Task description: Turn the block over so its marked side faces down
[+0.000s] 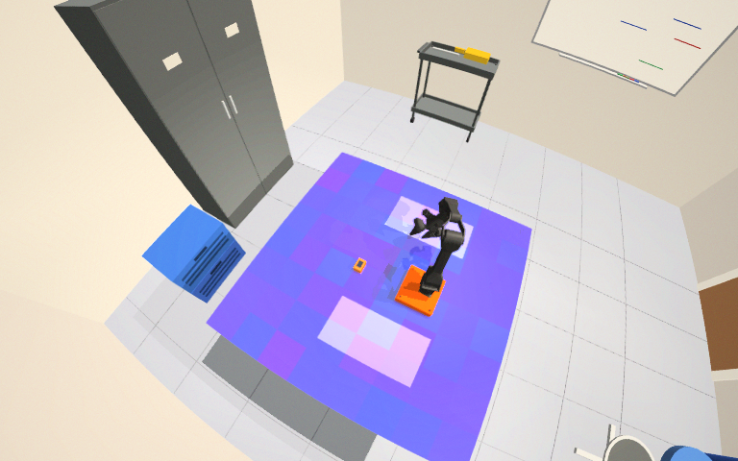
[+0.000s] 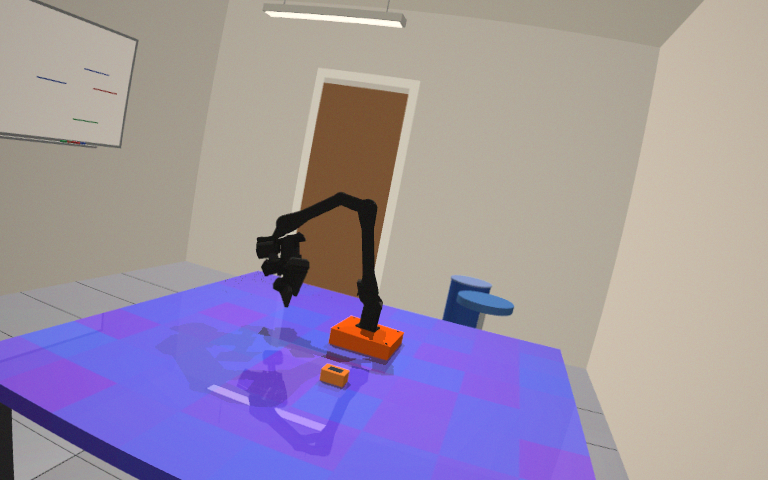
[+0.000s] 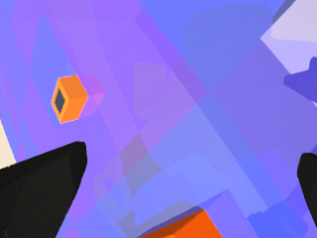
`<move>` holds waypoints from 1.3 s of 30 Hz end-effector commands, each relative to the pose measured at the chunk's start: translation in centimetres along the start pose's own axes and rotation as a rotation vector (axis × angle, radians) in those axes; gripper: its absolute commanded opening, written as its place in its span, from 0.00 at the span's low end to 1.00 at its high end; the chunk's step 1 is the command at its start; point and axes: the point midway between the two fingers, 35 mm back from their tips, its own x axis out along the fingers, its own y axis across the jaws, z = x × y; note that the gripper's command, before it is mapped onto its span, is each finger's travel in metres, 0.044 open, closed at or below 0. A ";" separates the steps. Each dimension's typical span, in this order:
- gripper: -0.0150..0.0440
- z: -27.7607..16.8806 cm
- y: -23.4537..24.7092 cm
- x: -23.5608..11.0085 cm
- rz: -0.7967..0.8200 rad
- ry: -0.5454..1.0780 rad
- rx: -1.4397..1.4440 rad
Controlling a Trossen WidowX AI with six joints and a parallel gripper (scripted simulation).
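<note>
Well apart, block (image 2: 334,375) on table, tool (image 2: 286,283) open above.

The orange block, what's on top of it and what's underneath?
The block has a dark rectangular mark on its upward face and rests on the table. Nothing sits on it; the open claw hangs apart. Its underside is hidden.

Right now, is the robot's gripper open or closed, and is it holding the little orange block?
Gripper: open wide, holding nothing, up in the air above the table.
Orange block: on the table, not touched.
</note>
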 end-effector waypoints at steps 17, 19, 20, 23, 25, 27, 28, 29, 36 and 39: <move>1.00 -0.3 17.4 14.1 -0.479 0.329 -0.590; 1.00 -1.3 19.4 15.4 -0.517 0.328 -0.655; 1.00 -1.9 20.4 16.1 -0.534 0.326 -0.688; 1.00 -4.0 23.3 18.1 -0.581 0.314 -0.786; 1.00 -5.0 24.7 19.1 -0.597 0.307 -0.824; 1.00 -5.4 25.2 19.5 -0.601 0.305 -0.834; 1.00 -5.4 25.2 19.5 -0.601 0.305 -0.834; 1.00 -5.4 25.2 19.5 -0.601 0.305 -0.834; 1.00 -5.4 23.1 22.3 -0.601 0.305 -0.834; 1.00 -5.4 23.1 22.3 -0.601 0.305 -0.834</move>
